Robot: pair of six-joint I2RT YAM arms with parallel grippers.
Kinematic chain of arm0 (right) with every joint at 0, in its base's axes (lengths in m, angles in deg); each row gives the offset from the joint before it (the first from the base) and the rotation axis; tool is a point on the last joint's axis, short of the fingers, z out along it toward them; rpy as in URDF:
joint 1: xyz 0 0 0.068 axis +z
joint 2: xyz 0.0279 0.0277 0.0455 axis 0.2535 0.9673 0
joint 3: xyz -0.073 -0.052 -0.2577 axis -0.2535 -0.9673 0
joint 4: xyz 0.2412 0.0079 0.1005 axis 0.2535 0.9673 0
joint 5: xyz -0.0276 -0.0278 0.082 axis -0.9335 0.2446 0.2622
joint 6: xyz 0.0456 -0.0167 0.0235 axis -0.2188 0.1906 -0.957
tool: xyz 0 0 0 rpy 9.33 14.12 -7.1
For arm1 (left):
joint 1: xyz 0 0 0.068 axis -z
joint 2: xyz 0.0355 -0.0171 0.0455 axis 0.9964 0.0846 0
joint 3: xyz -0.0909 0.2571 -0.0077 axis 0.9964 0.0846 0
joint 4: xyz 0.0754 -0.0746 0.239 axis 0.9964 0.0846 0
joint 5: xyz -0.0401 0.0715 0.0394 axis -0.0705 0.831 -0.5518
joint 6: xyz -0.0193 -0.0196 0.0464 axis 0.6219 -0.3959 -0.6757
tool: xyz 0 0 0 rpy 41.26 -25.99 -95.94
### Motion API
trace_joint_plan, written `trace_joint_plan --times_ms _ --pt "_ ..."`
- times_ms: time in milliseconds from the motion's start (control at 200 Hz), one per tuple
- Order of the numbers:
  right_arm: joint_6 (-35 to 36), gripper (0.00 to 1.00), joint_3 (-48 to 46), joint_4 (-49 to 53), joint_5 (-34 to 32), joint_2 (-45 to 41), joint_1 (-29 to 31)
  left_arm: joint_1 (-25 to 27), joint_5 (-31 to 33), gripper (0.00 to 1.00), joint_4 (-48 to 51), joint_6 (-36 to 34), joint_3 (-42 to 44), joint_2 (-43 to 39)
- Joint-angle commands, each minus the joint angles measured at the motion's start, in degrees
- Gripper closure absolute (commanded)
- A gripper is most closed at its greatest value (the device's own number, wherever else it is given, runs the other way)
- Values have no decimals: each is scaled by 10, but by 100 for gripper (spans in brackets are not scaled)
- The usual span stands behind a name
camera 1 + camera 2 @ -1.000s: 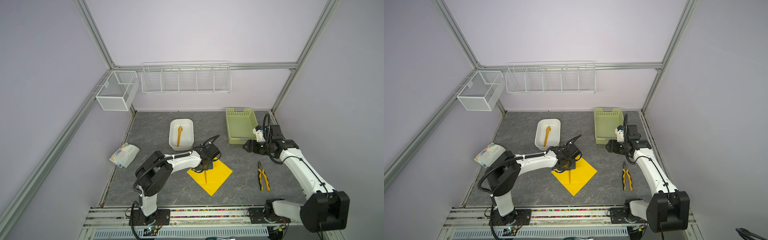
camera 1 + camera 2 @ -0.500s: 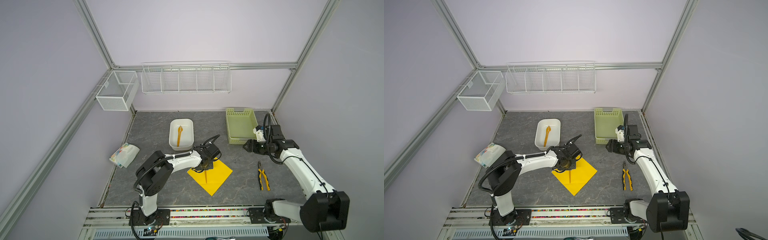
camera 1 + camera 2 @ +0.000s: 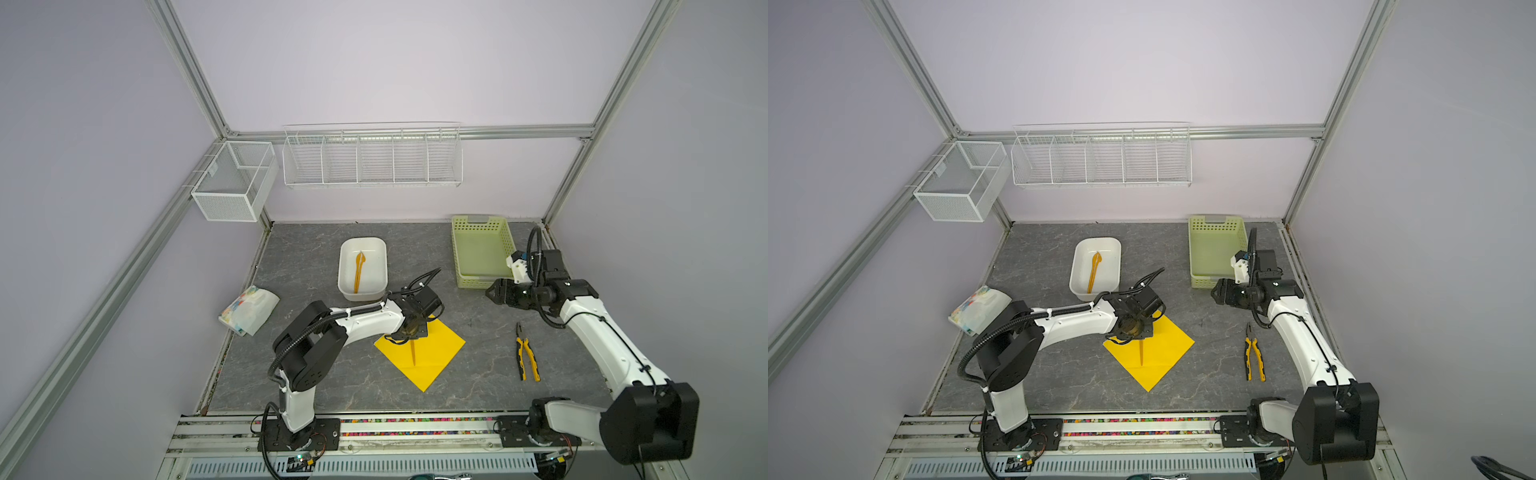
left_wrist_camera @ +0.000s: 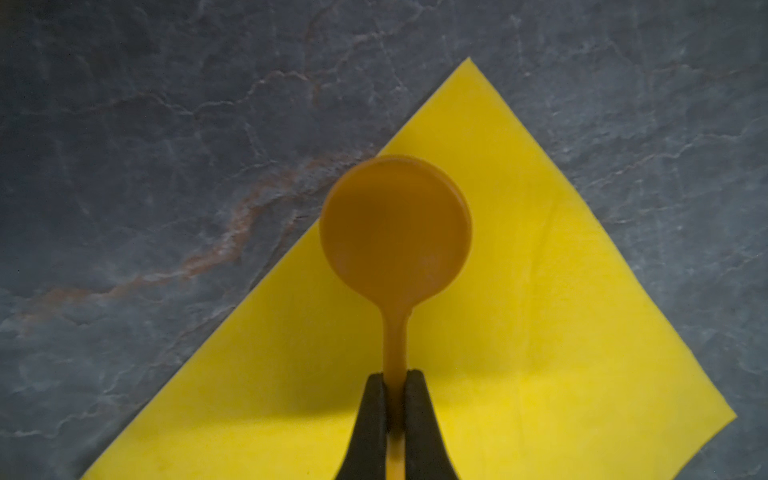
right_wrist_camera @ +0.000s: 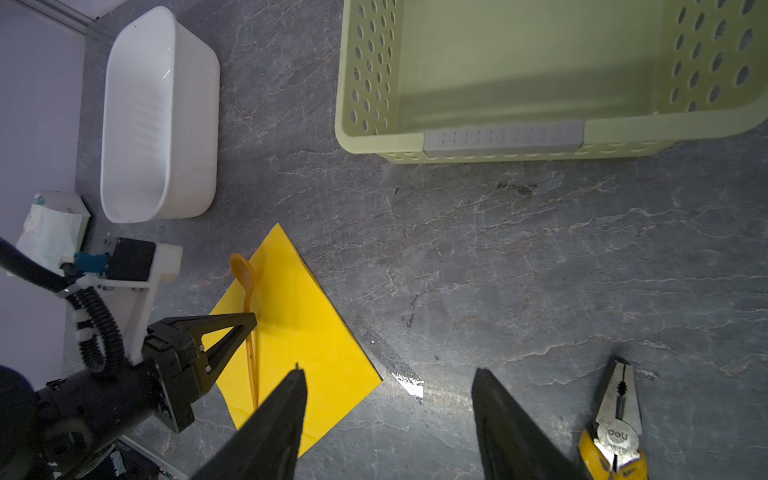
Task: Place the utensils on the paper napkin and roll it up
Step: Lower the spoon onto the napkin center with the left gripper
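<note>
The left gripper [image 4: 395, 376] is pinched tight on the thin neck of the orange spoon [image 4: 395, 224], just behind the round bowl, with both black fingers [image 4: 372, 415] pressed flat against the handle. It hangs over the far-left part of the yellow paper napkin [image 3: 436, 349]. The bowl reaches past the napkin's far-left edge, so part of it is over paper and part over the grey table [image 4: 166, 166]. The handle runs back from the grip across the napkin toward its near corner and ends short of a fold line there, as both top views show. I cannot tell whether the spoon rests on the paper or sits just above it.

The napkin lies flat as a diamond, one corner pointing to the front rail, and all edges but the far-left one are free of other things.

The right gripper [image 5: 388, 372] is well off to the napkin's right and farther back, raised above the table, with its jaws wide apart and nothing between them.

Beyond the napkin's far corner stands the white tub [image 3: 343, 266], with another orange utensil [image 3: 358, 272] lying inside. The green basket [image 3: 457, 249] is farther back and to the napkin's right. The pliers [image 3: 527, 357] lie to its right, with a broad strip of bare table between. A printed packet [image 3: 249, 309] lies well to its left, past the left arm. The table between the napkin's near corner and the front rail is bare.
</note>
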Motion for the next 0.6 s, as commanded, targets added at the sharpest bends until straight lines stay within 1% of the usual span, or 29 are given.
trace_joint_plan --times_ms 0,260,595 --pt "0 33 -9 -6 11 -15 -4 3 3 97 3 3 -18 17" --pt "0 33 -10 -8 11 -16 -5 3 0 96 3 3 -20 24" --pt "0 33 -10 -6 12 -17 -6 3 1 89 2 9 -19 23"
